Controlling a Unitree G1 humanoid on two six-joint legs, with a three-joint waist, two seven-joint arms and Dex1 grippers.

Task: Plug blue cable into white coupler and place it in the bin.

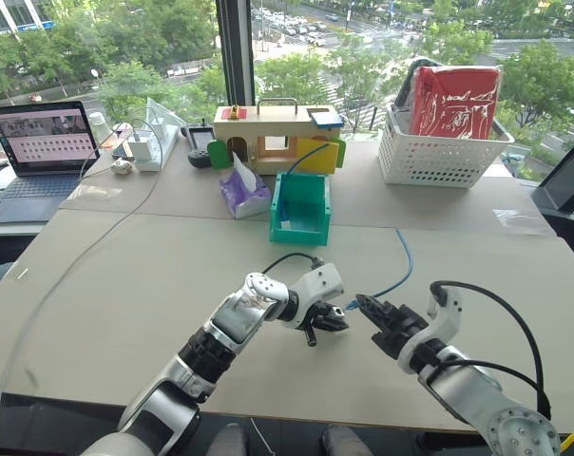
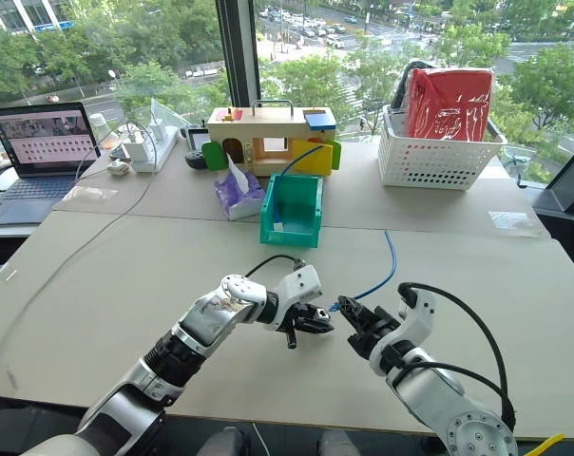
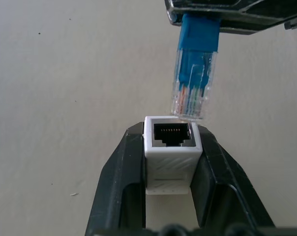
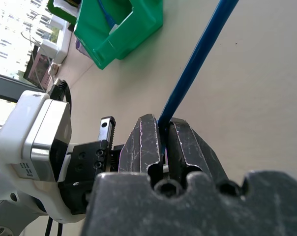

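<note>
My left gripper is shut on the white coupler, whose socket opening faces the camera and is unfilled. My right gripper is shut on the blue cable just behind its clear plug. The plug's tip hangs at the rim of the coupler's socket, outside the opening. Both grippers meet low over the near middle of the table, fingertip to fingertip. From my right gripper the cable trails back across the table. The teal-green bin stands farther back, at the table's middle.
A white lattice basket with a red bag is at the back right. A wooden toy house and a purple tissue pack stand behind and beside the bin. A laptop and a long whitish cord lie left.
</note>
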